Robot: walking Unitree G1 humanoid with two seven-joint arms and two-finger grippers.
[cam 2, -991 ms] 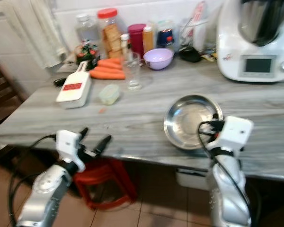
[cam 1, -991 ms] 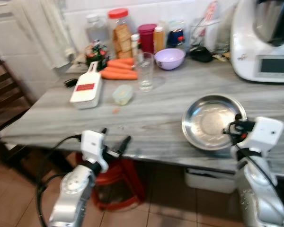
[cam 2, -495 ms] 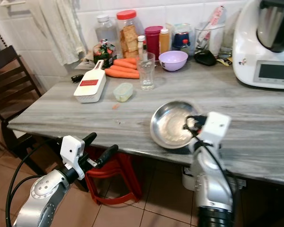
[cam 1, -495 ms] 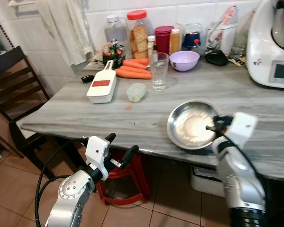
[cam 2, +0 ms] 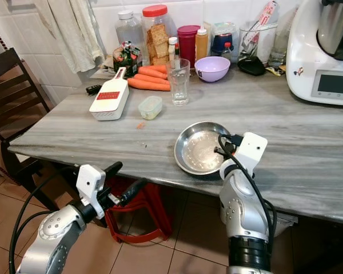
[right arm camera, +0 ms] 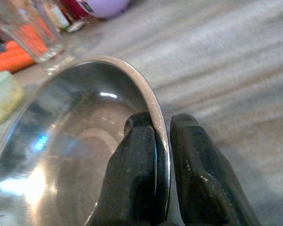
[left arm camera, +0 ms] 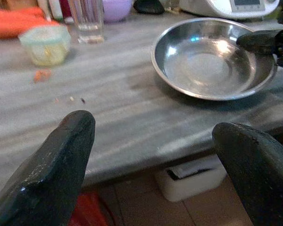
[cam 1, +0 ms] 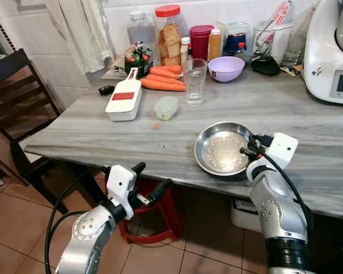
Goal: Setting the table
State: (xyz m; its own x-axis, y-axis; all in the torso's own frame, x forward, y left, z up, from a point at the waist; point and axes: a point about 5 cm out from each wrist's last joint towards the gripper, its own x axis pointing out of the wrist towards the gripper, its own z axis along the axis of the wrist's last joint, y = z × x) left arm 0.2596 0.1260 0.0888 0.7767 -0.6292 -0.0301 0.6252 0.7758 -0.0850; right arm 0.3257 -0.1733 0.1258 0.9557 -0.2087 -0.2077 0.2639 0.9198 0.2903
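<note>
A: Head camera first — where is the dish?

B: The steel bowl sits on the grey marble table, near its front edge. The right gripper pinches the bowl's rim on the robot's right side. The left gripper hovers by the table edge, its fingers spread, above a red stool.

A: And farther back?

B: A drinking glass, a small lidded container, a white slicer, carrots and a lilac bowl. A white kitchen machine stands at the right, a dark chair at the left.

A: Left wrist view?

B: Two black fingers, wide apart, with the table edge between them. Beyond lies the steel bowl, with the other gripper's fingers on its far rim.

A: Right wrist view?

B: Close up — one finger is inside the steel bowl, the other outside, and the rim is clamped between them. The glass stands just beyond.
</note>
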